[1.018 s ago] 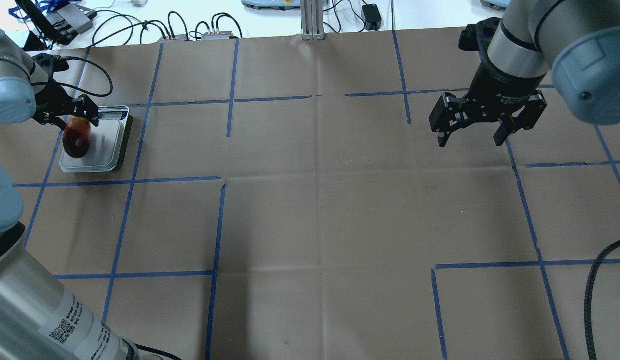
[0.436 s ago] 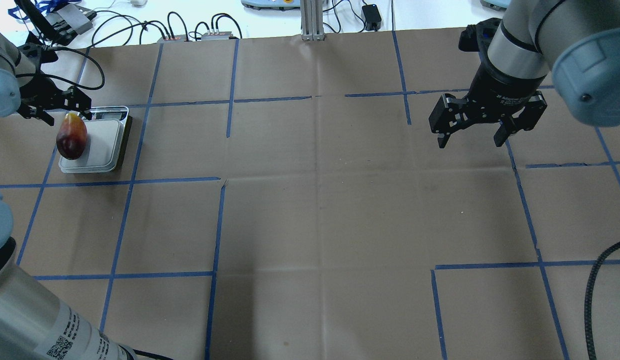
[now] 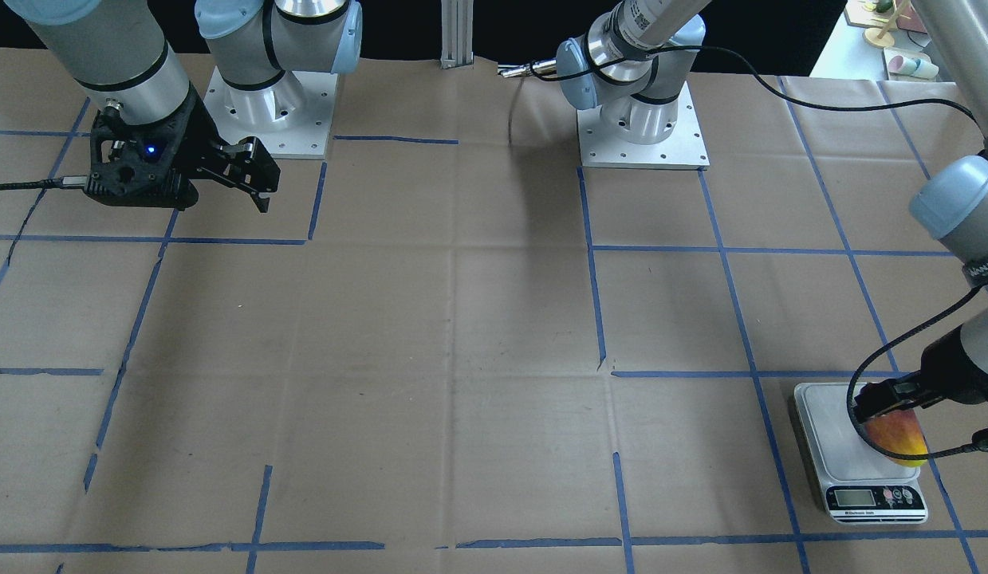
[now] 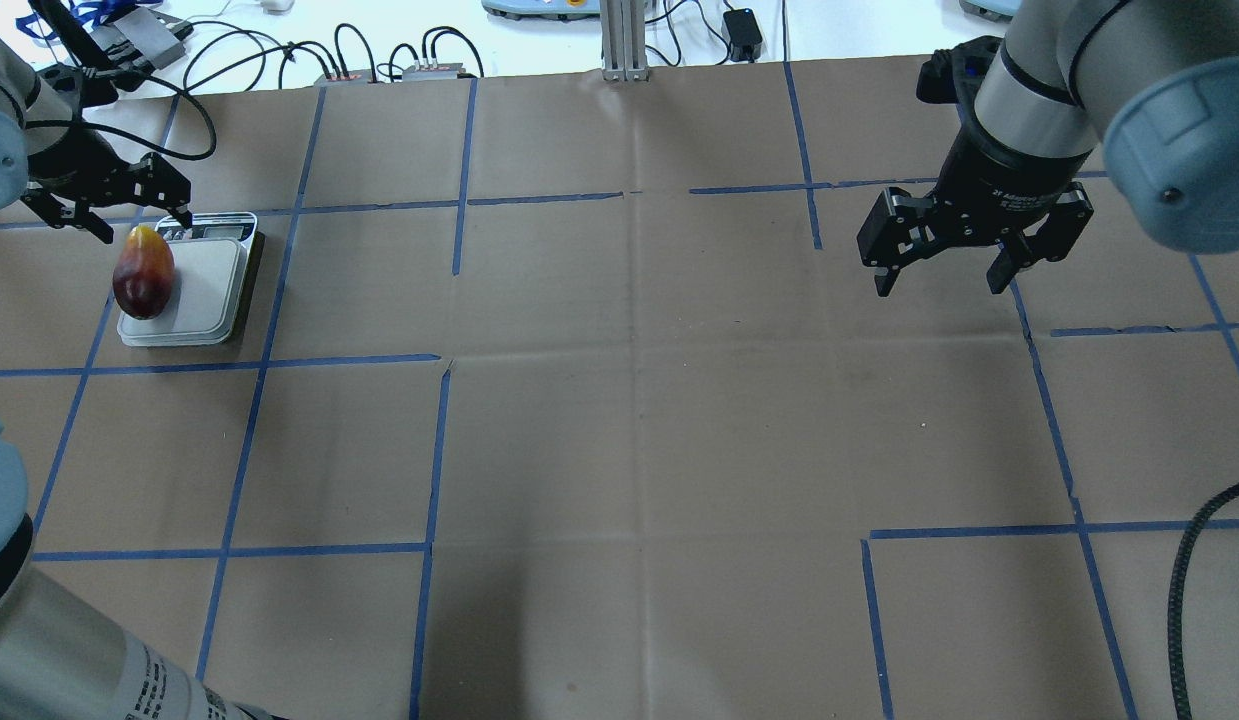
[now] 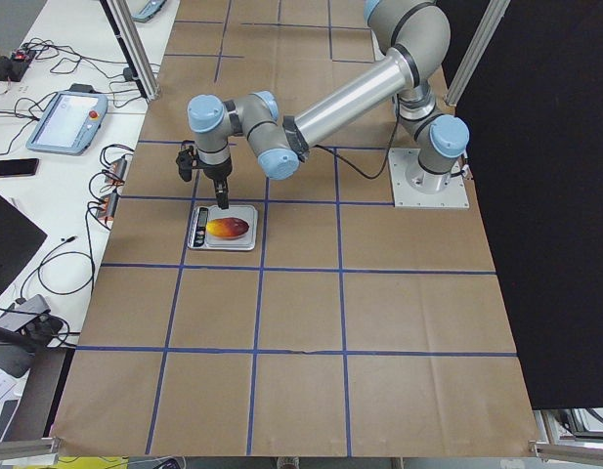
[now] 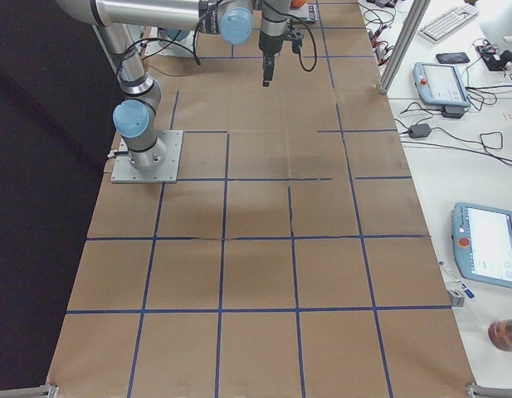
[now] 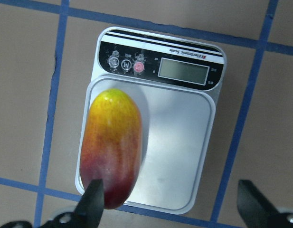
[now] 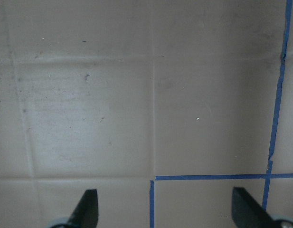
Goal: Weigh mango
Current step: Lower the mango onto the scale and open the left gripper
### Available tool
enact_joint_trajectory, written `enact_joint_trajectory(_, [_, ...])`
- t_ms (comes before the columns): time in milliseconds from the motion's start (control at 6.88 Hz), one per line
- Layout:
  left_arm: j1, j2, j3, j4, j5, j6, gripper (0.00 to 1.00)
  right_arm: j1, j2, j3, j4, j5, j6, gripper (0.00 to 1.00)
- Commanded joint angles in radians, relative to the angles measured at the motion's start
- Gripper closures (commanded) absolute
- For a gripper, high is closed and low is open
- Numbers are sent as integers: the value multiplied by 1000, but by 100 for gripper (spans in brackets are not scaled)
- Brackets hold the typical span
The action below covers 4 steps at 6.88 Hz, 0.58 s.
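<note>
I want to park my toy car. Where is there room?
The whole middle of the brown paper table cover, between the black left pincer and the black right pincer, is bare. It's crowded only on the robot's left: there the red-and-yellow oval mango lies on the small silver scale by that pincer.

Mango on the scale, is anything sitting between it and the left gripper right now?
Nothing visible does. The left gripper hangs open above the mango, which lies along one edge of the scale. The left wrist view shows only open air between gripper and fruit.
</note>
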<state>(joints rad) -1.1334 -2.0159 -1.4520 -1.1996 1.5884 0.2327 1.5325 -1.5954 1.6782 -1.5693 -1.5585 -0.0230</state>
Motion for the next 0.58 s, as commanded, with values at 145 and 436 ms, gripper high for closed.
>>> enact_joint_trajectory(145, [-167, 233, -37, -205, -2, -192, 0, 0, 0, 0, 0, 0, 0, 0])
enact_joint_trajectory(436, [-334, 359, -115, -245, -4, -309, 0, 0, 0, 0, 0, 0, 0, 0])
